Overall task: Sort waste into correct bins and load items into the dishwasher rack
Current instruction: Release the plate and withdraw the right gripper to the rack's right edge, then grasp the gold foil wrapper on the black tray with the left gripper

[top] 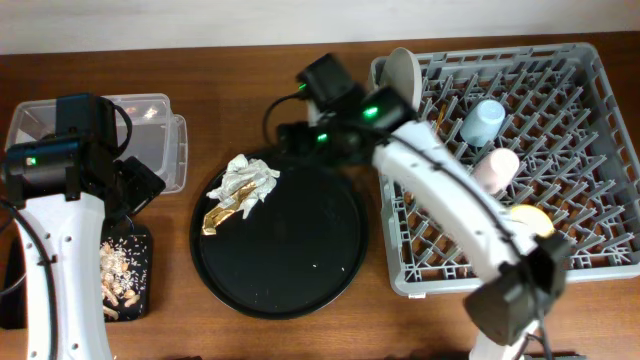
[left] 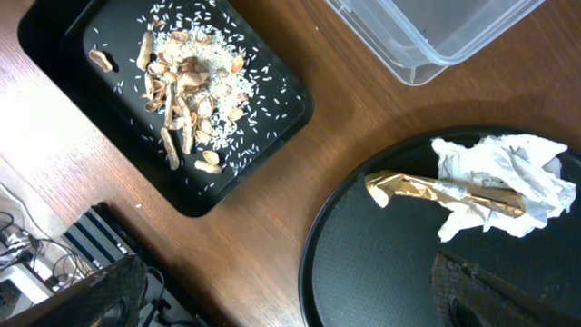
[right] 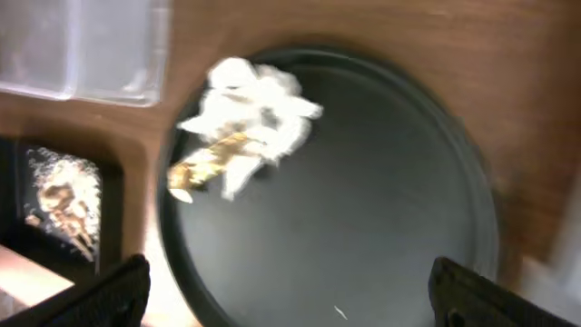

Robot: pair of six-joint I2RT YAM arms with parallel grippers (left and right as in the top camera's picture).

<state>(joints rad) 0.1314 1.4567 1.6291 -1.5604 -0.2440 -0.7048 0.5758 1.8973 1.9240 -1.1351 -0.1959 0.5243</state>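
Note:
A crumpled white-and-gold wrapper (top: 240, 190) lies on the upper left of the big round black tray (top: 300, 270); it also shows in the left wrist view (left: 481, 186) and the right wrist view (right: 241, 136). Beige food scraps (top: 118, 268) lie in the shallow black rectangular tray (top: 143, 240), also seen in the left wrist view (left: 186, 86). The clear tub (top: 160, 125) is empty. The grey rack (top: 590, 150) holds the plate (top: 403, 68), blue cup (top: 483, 122), pink cup (top: 497, 168) and yellow-green bowl (top: 530, 218). My left gripper (left: 290, 304) is open and empty. My right gripper (right: 300, 300) is open above the round tray. I see chopsticks in the rack.
The rectangular tray sits at the table's front left edge, with the tub behind it. The right arm (top: 450, 190) reaches across the rack's left side. Cables and dark equipment (left: 54, 263) lie beyond the table edge.

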